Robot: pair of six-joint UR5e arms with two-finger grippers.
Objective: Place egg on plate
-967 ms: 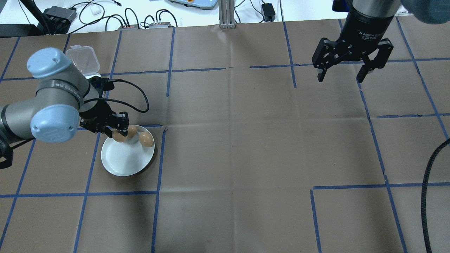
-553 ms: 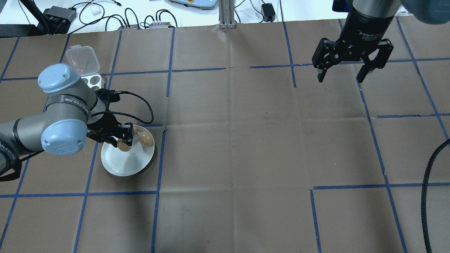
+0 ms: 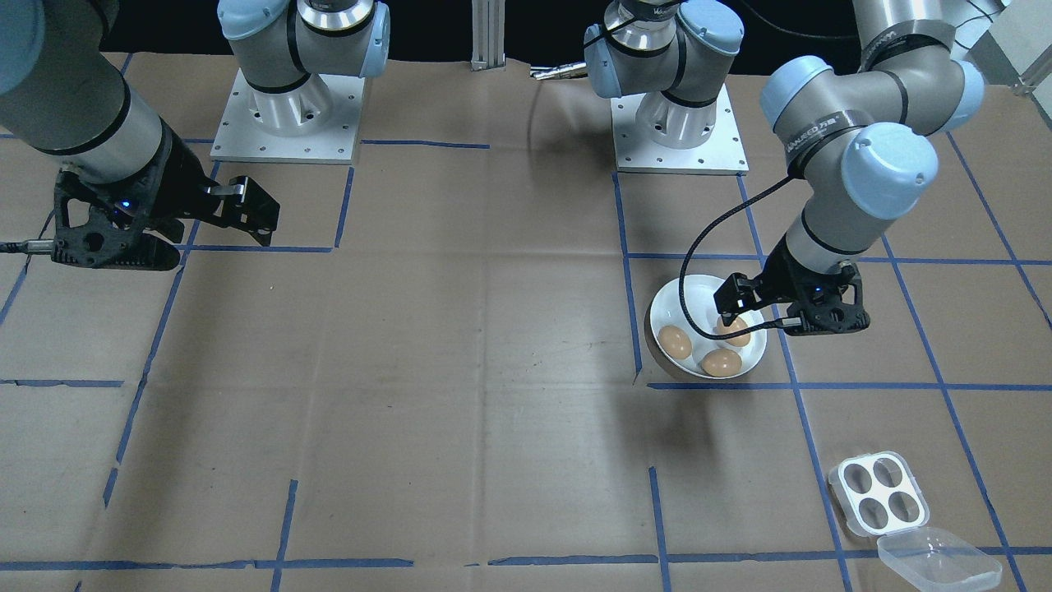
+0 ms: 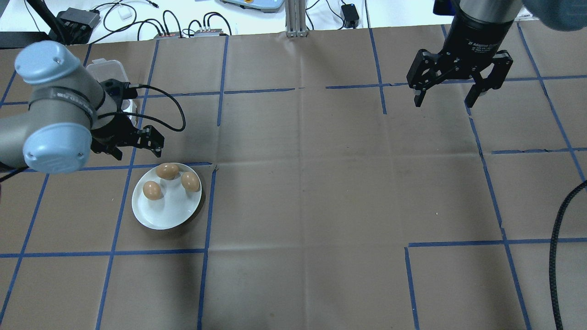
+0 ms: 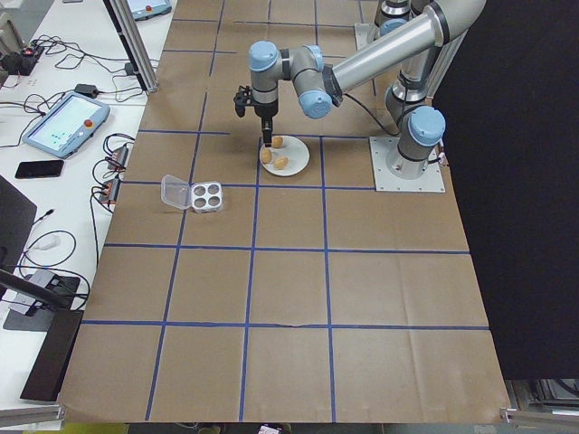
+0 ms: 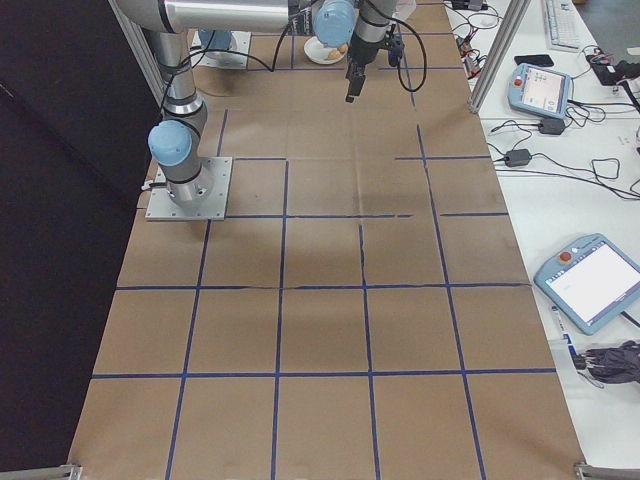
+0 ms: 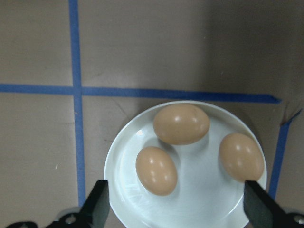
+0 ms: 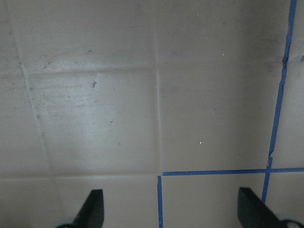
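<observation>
Three eggs (image 4: 168,180) now lie on the plate (image 4: 160,217); the one the left end effector (image 4: 133,145) gripped a second ago sits free beside the other two. That end effector, fingers apart and empty, has lifted clear of the plate's far rim, seemingly toward the egg tray (image 3: 880,492), so this placement looks complete. Well away across the bench, the right end effector (image 4: 445,94) hangs open.

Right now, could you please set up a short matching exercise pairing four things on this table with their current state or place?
Things:
1. left gripper
2. right gripper
3. plate
4. egg tray

States:
A. four cups, all empty, lid open
B. open, above bare table far from the plate
C. holds three brown eggs
D. open, empty, above the plate

Pairs: 1-D, 2-B, 3-C, 4-A
</observation>
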